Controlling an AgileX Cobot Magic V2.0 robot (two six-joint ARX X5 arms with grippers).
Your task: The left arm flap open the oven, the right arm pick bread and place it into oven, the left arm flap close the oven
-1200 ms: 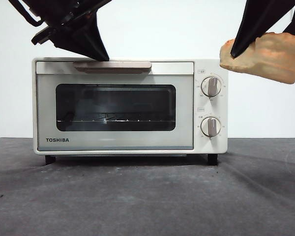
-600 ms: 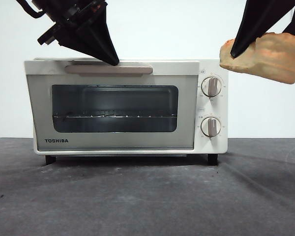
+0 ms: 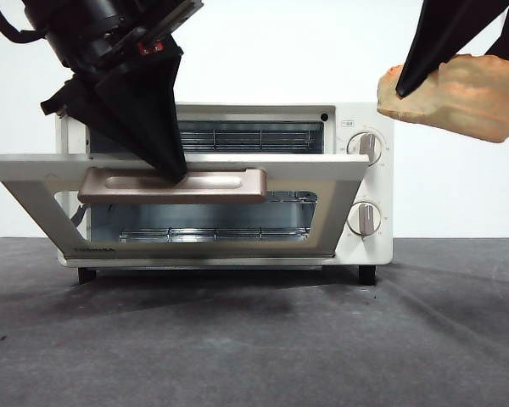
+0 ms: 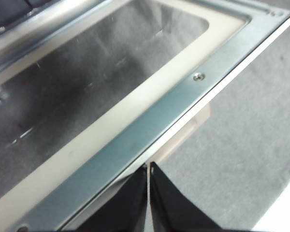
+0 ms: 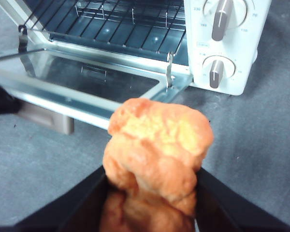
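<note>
Front view: low, level across the table (image 3: 254,339), close on the oven (image 3: 365,246). Left wrist view: very near above the door (image 4: 135,130), looking down its inner face. Right wrist view: higher, facing the oven's open mouth. Shared by all three: the door.

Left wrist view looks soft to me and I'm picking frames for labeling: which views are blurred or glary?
Left wrist view: door glass hazy, with streaky reflections. Right wrist view: bread in the right gripper soft up close, oven sharper. Front view: crisp, the left gripper at the handle a featureless dark shape.
</note>
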